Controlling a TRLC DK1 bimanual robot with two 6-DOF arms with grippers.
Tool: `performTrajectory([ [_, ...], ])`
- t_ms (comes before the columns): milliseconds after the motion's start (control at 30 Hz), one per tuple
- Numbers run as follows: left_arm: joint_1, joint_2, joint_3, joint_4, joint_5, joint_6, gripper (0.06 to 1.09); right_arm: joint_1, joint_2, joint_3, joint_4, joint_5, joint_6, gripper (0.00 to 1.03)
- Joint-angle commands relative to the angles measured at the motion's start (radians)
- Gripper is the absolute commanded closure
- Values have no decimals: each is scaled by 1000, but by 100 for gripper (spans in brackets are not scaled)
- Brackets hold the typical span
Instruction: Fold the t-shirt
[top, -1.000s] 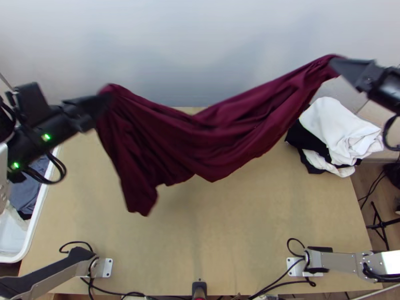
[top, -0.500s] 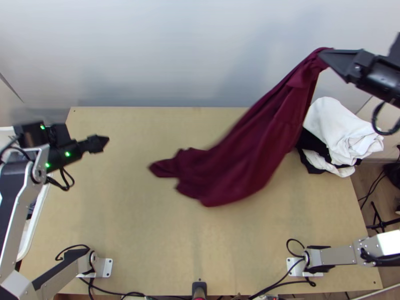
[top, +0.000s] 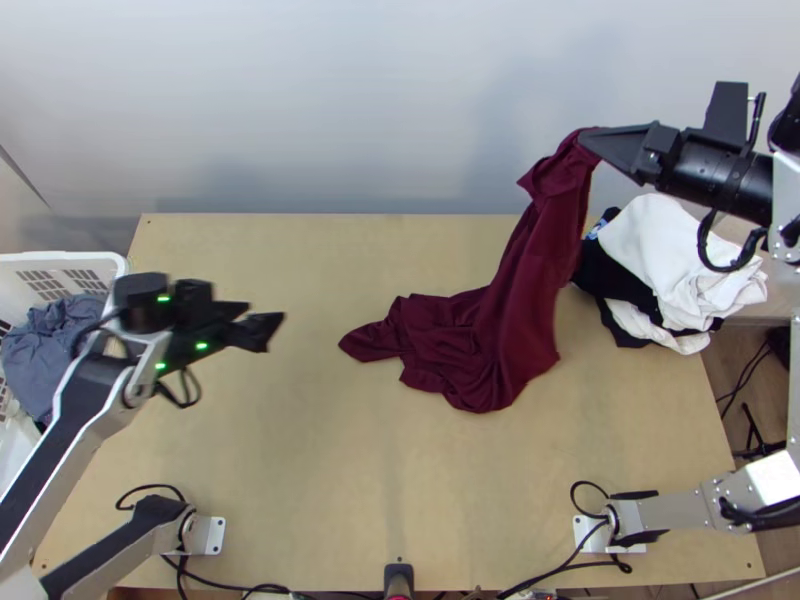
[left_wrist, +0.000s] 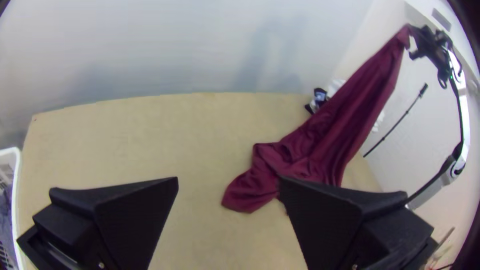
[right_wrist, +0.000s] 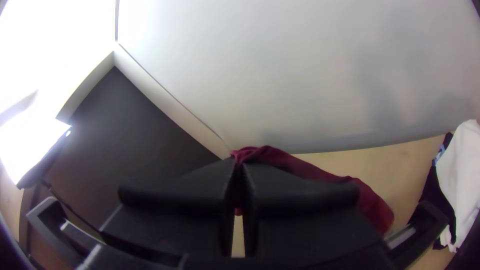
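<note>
While the right gripper (top: 590, 139), toward the upper right of the top view, is clamped on the raised end of the maroon t-shirt (top: 525, 310), the left gripper (top: 268, 314), left of centre, has its two fingers spread apart. From the right gripper the garment hangs in long folds to the middle of the frame, where its lower part lies bunched on the light wooden table (top: 300, 470). Farther out, at the right of the frame, a crumpled white cloth (top: 680, 250) rests partly over a black cloth (top: 618, 285). At the left edge, a white basket (top: 120, 265) contains a grey-blue cloth (top: 48, 350).
</note>
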Motion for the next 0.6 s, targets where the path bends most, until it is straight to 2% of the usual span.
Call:
performTrajectory([
  [0,-267,178,74,98,-43,74,11,-7,-67,-92,-11,8,-18,100],
  [100,-394,309,172,55,-179,178,11,-13,-107,-137,-13,8,-24,100],
  [167,-440,425,246,32,-218,192,11,-21,-133,-166,-13,8,-27,100],
  [367,-506,658,387,83,-213,214,11,-53,-178,-212,-13,8,-28,100],
  [433,-511,725,422,121,-178,240,11,-62,-185,-219,-13,8,-30,100],
  [567,-511,899,556,109,-166,287,11,-67,-192,-229,-13,8,-31,100],
])
